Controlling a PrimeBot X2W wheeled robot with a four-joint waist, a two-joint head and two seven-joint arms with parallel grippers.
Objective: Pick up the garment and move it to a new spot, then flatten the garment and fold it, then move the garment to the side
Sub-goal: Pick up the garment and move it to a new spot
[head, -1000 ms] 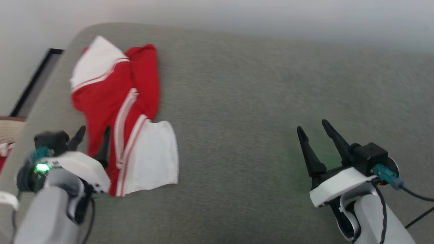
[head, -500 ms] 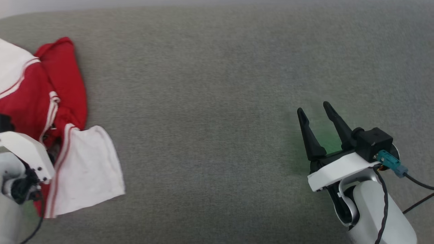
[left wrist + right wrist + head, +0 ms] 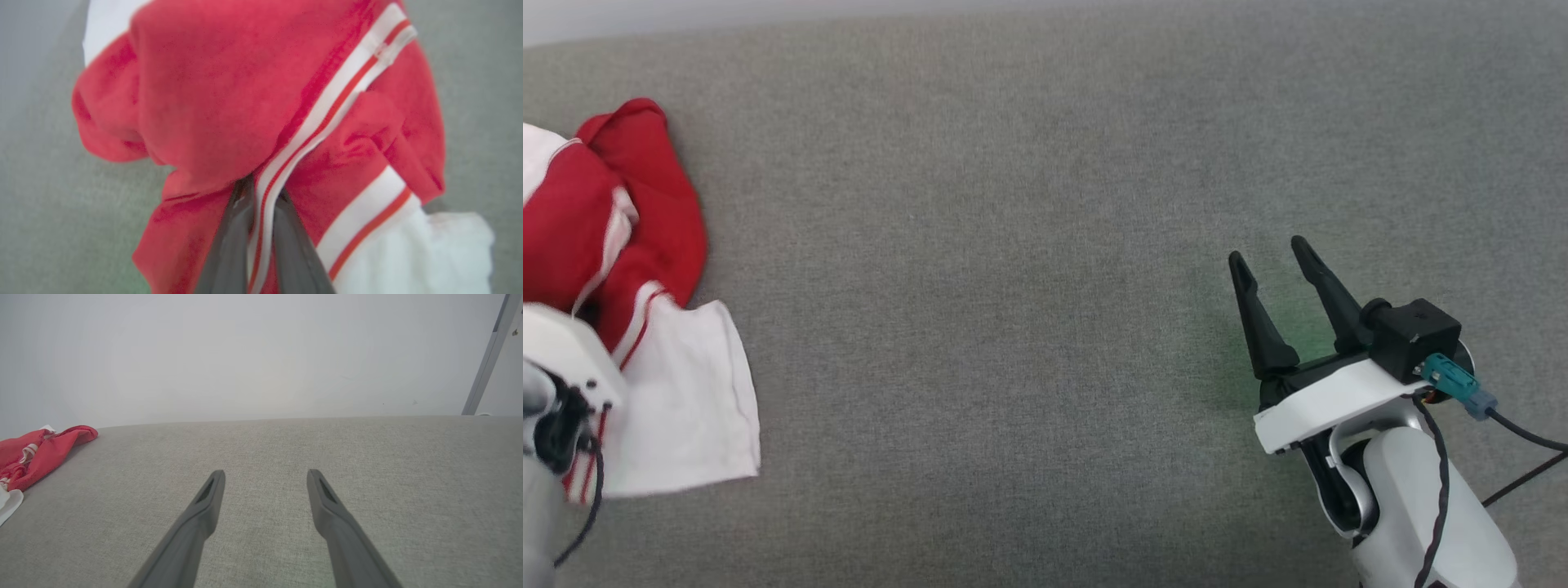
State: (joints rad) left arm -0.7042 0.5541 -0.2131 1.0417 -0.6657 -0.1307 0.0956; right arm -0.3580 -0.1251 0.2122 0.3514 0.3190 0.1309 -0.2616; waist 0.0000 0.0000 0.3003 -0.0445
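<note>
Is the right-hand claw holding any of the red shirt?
No, the right gripper is open over the grey surface, and the garment lies apart from it.

A grey woven fabric surface point(image 3: 1029, 245) is stretching right across the head view, lying flat and smooth, its weave looking fine and even. At its far edge a pale, plain wall point(image 3: 245, 355) is rising behind it (soft, even light all over it). Up in the top corner of the right wrist view, a slim grey strip point(image 3: 486, 359) is slanting across that wall. A faint green glow point(image 3: 1303, 339) is tinting one patch of the fabric.
</note>
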